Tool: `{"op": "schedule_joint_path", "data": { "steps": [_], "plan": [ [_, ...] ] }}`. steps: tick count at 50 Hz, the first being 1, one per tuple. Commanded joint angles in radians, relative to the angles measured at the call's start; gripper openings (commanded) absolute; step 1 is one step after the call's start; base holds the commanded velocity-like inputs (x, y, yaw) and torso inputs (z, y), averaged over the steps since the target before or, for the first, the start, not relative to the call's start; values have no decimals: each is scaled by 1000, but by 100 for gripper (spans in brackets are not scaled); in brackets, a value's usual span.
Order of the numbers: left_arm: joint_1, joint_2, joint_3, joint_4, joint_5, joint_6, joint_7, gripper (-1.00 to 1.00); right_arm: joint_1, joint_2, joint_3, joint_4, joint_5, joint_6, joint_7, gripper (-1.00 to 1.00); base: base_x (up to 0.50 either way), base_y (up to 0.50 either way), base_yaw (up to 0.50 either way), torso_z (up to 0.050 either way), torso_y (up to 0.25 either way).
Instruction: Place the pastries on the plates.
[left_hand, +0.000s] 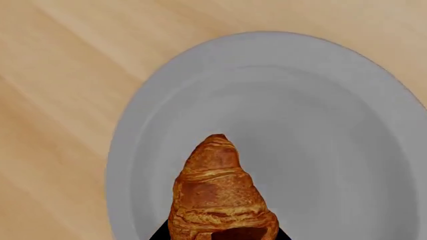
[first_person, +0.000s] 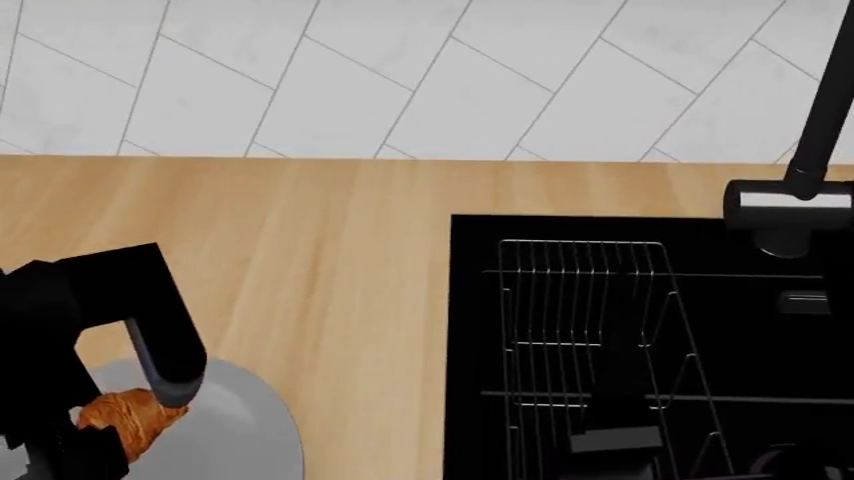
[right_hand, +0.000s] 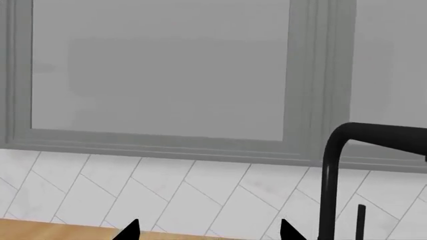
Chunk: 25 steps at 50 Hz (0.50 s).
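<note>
Left end effector (first_person: 127, 420) is closed on a croissant (left_hand: 220, 197), held above the grey plate (left_hand: 320, 125) on the wooden counter (first_person: 334, 260). Black sink (first_person: 654, 350) with wire rack (first_person: 587, 330) alongside. Right end effector (right_hand: 208, 231): tips spread apart, holding nothing.

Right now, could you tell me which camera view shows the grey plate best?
The left wrist view shows it best: the grey plate fills most of the picture, with the croissant held over it by the left gripper. The head view catches only part of the plate, partly behind the arm. The right wrist view shows none of it.
</note>
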Motion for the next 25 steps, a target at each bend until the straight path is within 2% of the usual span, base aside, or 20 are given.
{"op": "schedule_joint_path", "data": {
  "steps": [1, 7, 12, 25],
  "plan": [
    [44, 17, 24, -25, 28, 44, -5, 100, -6, -14, -3, 15, -7, 0, 0, 100, 0, 0, 0, 0, 0],
    [40, 14, 14, -24, 18, 46, -24, 100, -12, -4, -6, 16, -15, -10, -5, 100, 0, 0, 0, 0, 0],
    [19, -1, -41, -43, -43, 58, -44, 100, -22, 3, -10, 15, -25, -23, -2, 100, 0, 0, 0, 0, 2],
    [-137, -44, -119, -6, -118, 22, -38, 100, -9, -5, -1, 10, -7, -6, -6, 100, 0, 0, 0, 0, 0]
  ]
}}
